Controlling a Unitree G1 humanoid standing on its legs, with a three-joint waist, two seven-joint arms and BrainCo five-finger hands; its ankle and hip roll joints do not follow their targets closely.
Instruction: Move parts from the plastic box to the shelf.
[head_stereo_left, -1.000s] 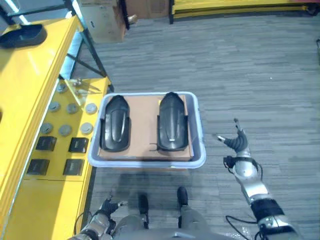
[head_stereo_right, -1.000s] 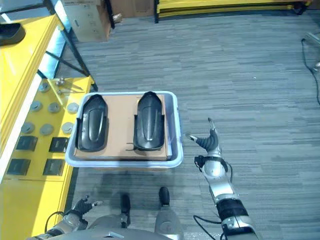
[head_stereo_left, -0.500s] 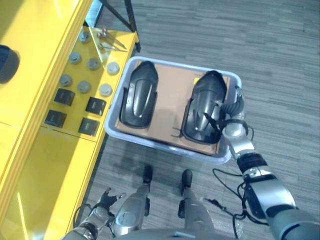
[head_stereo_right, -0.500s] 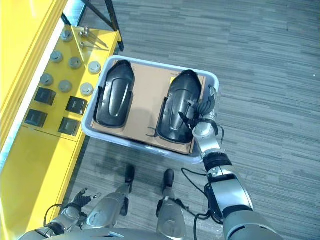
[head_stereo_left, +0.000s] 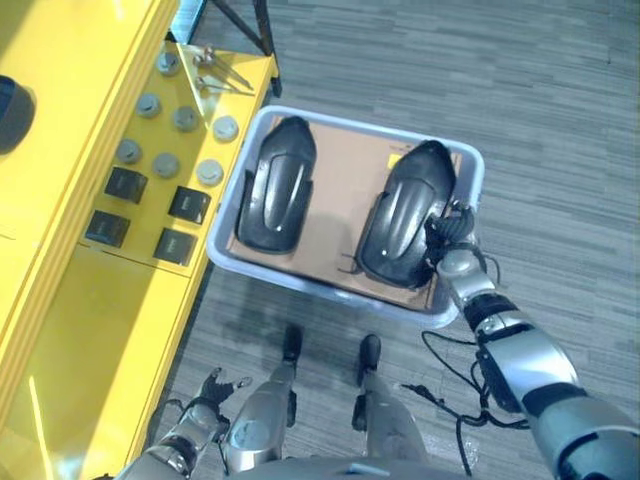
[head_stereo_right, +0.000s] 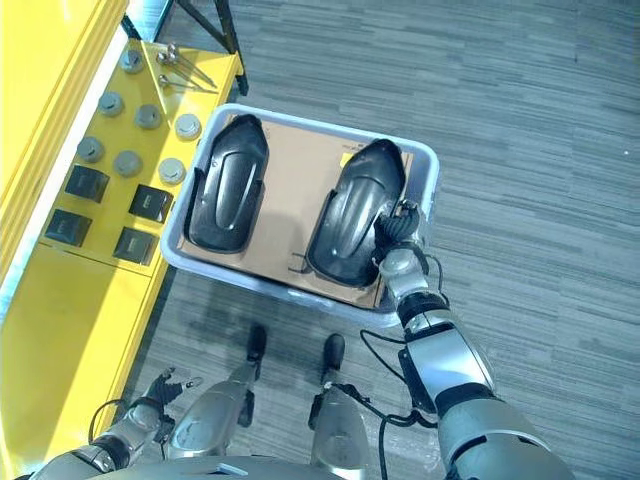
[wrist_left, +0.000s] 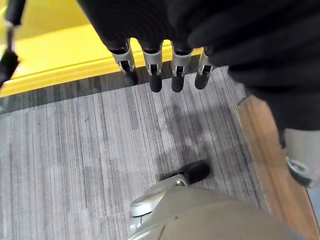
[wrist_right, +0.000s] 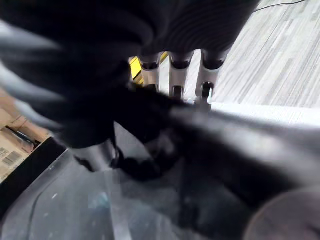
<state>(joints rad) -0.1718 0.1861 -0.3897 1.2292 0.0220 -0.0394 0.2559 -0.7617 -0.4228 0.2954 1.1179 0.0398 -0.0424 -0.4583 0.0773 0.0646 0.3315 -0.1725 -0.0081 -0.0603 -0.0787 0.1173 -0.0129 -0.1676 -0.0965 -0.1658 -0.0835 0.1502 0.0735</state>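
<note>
Beside the yellow shelf, right robot hand curls on a black part.

Both eye views look steeply down from the robot's head and share one stretch of scene: the plastic box on the grey floor with the yellow shelf along its left, the right eye view set slightly to the side. The left wrist view looks from very close past the left hand straight down at the floor by the shelf's yellow edge. The right wrist view sits nearer still, facing past the right hand onto a dark part pressed close to the lens.
</note>
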